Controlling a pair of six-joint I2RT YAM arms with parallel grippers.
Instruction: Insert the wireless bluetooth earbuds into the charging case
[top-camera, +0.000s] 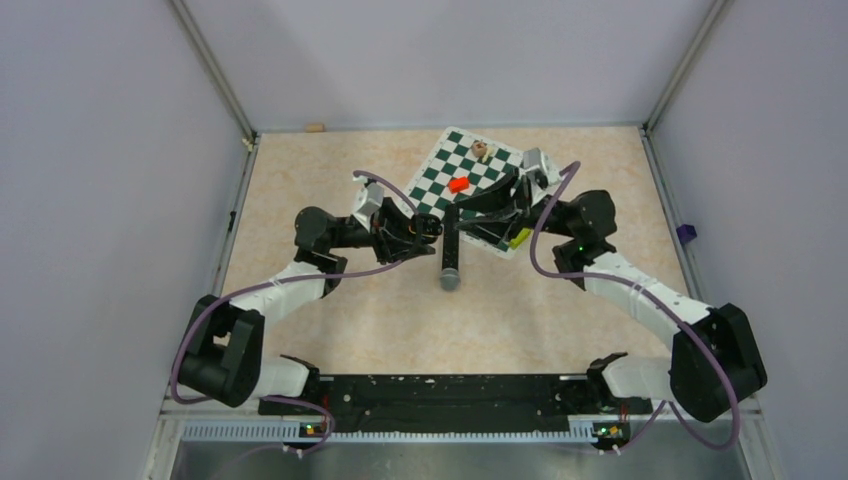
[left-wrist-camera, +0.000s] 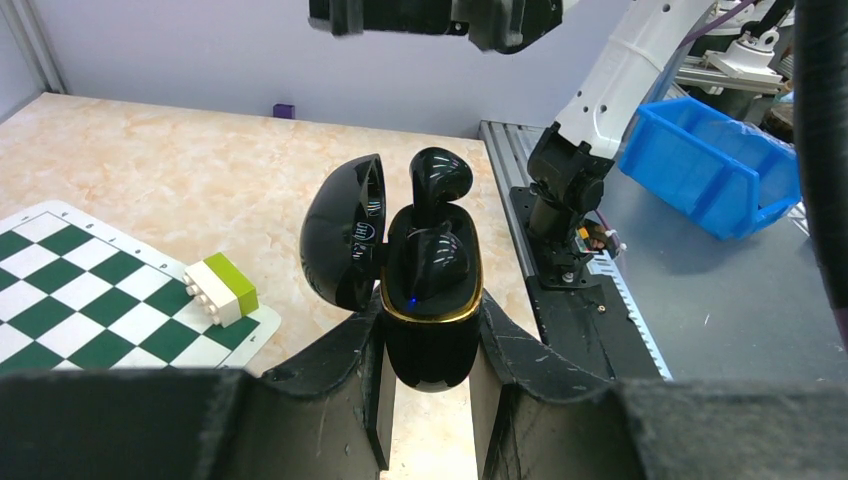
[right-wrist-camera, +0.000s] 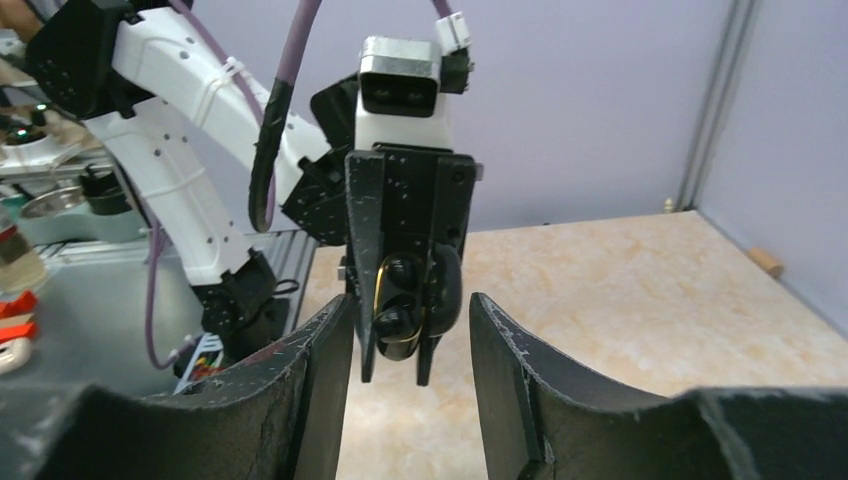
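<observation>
Black padded fingers (left-wrist-camera: 340, 375) of the left gripper (left-wrist-camera: 428, 345) fill the bottom of its own wrist view, pressed in on both sides of the charging case (left-wrist-camera: 430, 310) and pinching its lower half. This case is glossy black with a gold rim and stands upright between the pads, its lid (left-wrist-camera: 345, 230) swung open to the left of the fingers. One black earbud (left-wrist-camera: 441, 180) stands in the socket farther from the gripper, its rounded head rising well above the rim. What looks like a second black bud (left-wrist-camera: 436, 255) sits low in the nearer socket. Just above the case hangs the right gripper (right-wrist-camera: 410, 310), fingers spread, with nothing between them; its wrist camera looks through the gap at the case beyond. Left of the held case, down on the table, a yellow-green and white block (left-wrist-camera: 222, 290) rests at the corner of a green chessboard (left-wrist-camera: 60, 300). From overhead, a microphone (top-camera: 451, 255) lies on the table between the two arms.
</observation>
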